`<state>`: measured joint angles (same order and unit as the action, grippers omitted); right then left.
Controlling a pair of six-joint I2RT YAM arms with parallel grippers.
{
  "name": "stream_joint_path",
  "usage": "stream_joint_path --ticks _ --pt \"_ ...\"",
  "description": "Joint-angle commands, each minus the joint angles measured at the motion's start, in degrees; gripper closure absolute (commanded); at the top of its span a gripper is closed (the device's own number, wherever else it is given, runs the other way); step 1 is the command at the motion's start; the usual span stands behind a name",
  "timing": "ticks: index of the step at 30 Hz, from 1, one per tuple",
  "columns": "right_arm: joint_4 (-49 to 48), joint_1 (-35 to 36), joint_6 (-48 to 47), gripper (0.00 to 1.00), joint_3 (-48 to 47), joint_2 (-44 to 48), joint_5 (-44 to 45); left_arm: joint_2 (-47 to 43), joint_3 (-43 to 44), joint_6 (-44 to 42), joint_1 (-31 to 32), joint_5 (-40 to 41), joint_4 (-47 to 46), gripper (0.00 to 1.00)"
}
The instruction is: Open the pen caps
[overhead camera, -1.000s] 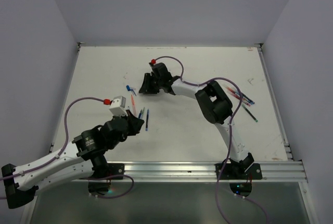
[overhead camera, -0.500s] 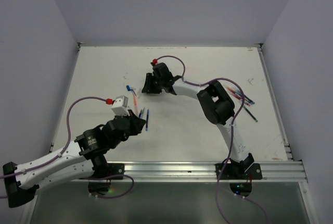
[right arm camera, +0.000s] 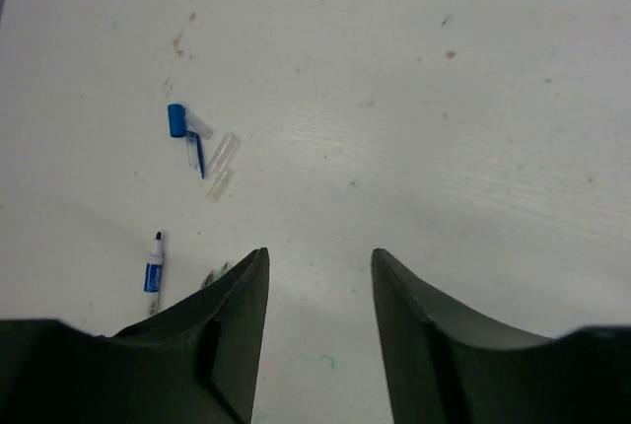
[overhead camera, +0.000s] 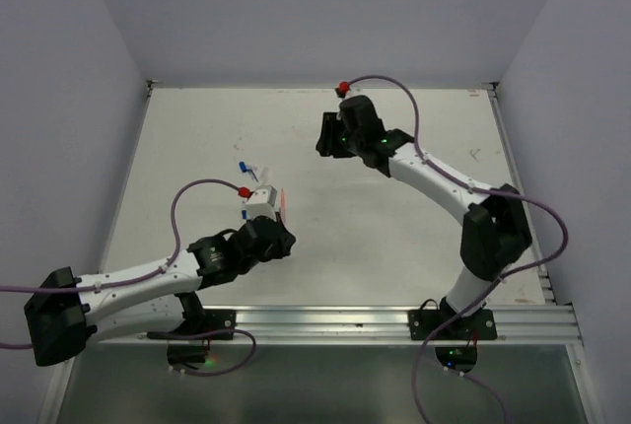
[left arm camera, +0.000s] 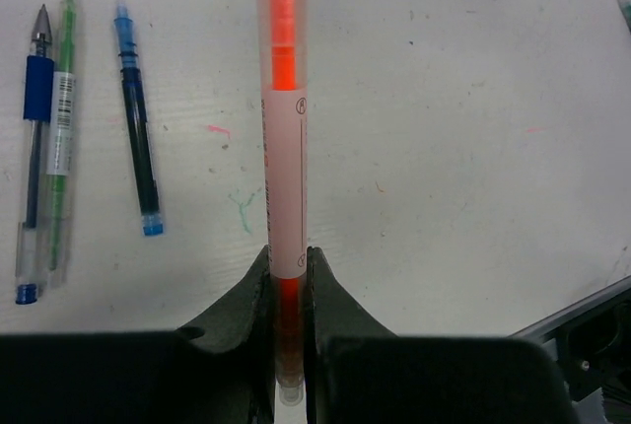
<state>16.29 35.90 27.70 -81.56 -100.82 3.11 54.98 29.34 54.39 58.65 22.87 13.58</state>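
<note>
a loose blue pen cap point(right arm camera: 177, 119) with its clip lay on the white table point(right arm camera: 473, 148), off any pen, seen from the right wrist camera up and to the left of the fingers. just beside it, to its lower right, lay two clear pen caps point(right arm camera: 226, 152), one longer and one shorter, close together but apart from the blue one. nearer the camera, by the left finger, a short blue-banded pen point(right arm camera: 153, 272) lay flat with its dark point away from the camera.

the right gripper point(right arm camera: 318, 254) hung above this patch with its jaws part open and nothing between them, only bare table showing in the gap. in the top view it sat over the far middle of the table, well apart from the other arm.

the left gripper point(left arm camera: 287, 251) was pressed together on an orange pen point(left arm camera: 283, 148), pinching it near its back end so the pale labelled barrel ran straight away from the camera and out of the top of the wrist view. whether a cap sat on its far end could not be told. the pen was lifted clear of the table.

below and to the left of the held pen, three more pens lay side by side on the table with their points bare: a blue-grip pen point(left arm camera: 35, 99) with a clear barrel, a green pen point(left arm camera: 61, 138) touching or nearly touching it, and a dark blue pen point(left arm camera: 136, 138) a little apart to their right.
</note>
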Motion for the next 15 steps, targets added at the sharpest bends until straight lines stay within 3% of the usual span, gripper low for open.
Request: stream_joint_path --ticks 1,2,4,5,8,12,15 --pt "5.4 -7.9 -1.1 0.48 6.9 6.9 0.6 4.7 1.3 -2.6 0.1 -1.3 -7.4 1.0" --pt "5.4 -10.6 1.3 0.39 8.9 9.4 -2.8 7.4 1.9 -3.1 0.1 -1.0 -7.4 1.0" --pt "2.0 -18.2 1.7 0.33 15.1 11.8 -9.5 10.0 3.6 -3.9 0.0 -0.4 -7.6 1.0" --pt "1.6 -19.4 1.0 0.2 16.8 13.5 -10.7 11.3 4.2 -4.5 0.0 -0.1 -7.6 1.0" --pt "2.2 -19.8 -2.8 0.02 20.6 20.5 -5.8 16.0 6.1 -5.4 0.0 0.1 -8.2 1.0" --pt "3.1 -20.4 -4.4 0.01 23.3 27.8 -3.3 22.3 8.4 -6.6 -0.6 -0.4 -8.7 1.0" --pt "6.2 -21.2 -5.4 0.01 22.4 28.0 -1.5 24.6 9.3 -7.3 -1.1 0.1 -8.5 1.0"
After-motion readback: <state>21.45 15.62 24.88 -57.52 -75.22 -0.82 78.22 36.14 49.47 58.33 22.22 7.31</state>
